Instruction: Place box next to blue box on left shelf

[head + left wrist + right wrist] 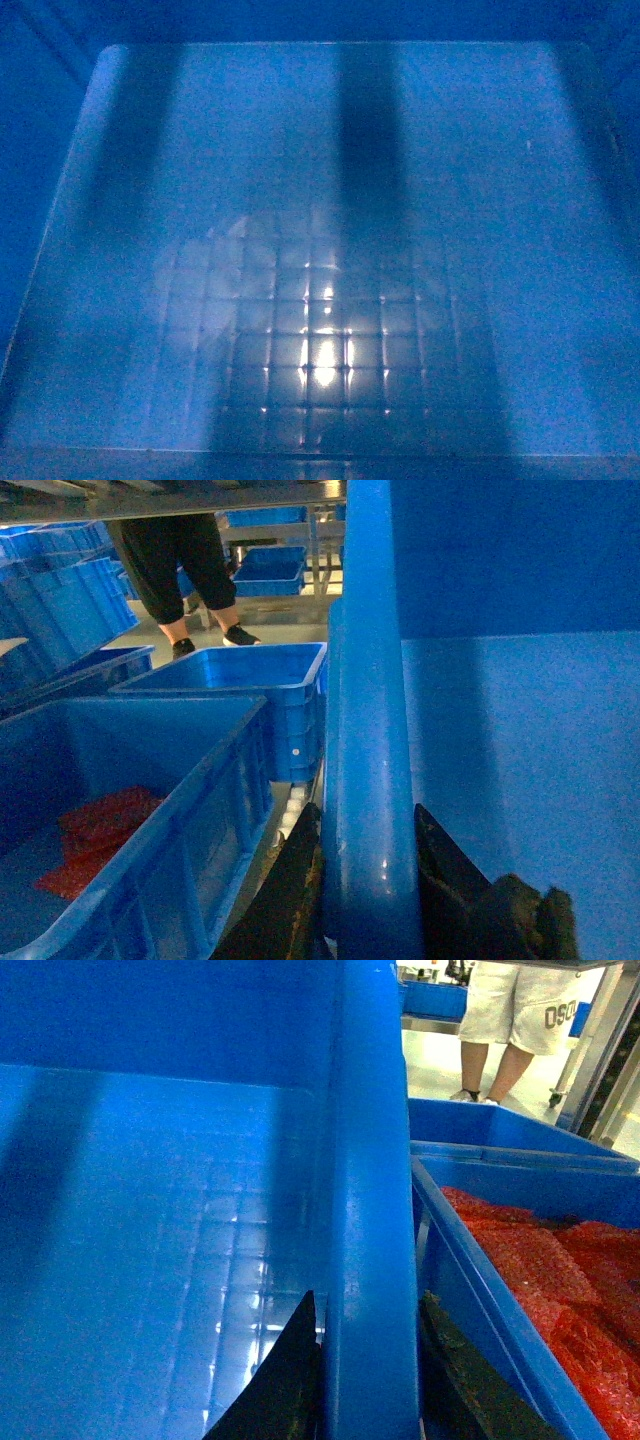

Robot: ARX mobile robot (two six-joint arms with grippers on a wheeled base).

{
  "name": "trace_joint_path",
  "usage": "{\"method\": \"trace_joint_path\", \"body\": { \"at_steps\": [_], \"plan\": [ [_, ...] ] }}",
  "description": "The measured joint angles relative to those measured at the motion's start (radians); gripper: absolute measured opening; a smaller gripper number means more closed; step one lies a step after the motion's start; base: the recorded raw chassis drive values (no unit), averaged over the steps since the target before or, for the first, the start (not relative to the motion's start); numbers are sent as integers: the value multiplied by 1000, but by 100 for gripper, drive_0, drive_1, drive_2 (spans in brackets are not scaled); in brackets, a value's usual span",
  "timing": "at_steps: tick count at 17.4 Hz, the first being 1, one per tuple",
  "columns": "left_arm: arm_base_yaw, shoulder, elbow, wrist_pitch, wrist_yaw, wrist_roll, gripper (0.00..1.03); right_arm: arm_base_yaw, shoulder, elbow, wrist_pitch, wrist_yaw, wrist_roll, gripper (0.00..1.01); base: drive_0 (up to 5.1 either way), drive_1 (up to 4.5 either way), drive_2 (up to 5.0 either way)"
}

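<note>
The box fills the head view; I see only its inner floor [320,300] with a faint square grid. My left gripper [367,810] is shut on the box's left rim [365,680], one dark finger [295,880] outside and one inside. My right gripper [369,1300] is shut on the right rim [372,1160] in the same way. Just left of the held box, across a narrow gap, stands another blue box [170,800] with red material inside. White rollers of the left shelf [292,808] show in that gap.
A further empty blue crate [240,675] stands behind the left neighbour. Close to the right rim sits a blue crate of red material [540,1260]. A person in dark trousers [185,570] and one in white shorts [510,1010] stand beyond. More blue crates [60,600] are stacked far left.
</note>
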Motion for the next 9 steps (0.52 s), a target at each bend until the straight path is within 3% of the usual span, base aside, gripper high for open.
{"method": "trace_joint_path", "body": {
  "at_steps": [9],
  "plan": [
    [0, 0, 0, 0, 0, 0, 18, 0, 0, 0, 0, 0, 0, 21, 0, 0, 0]
  ]
}}
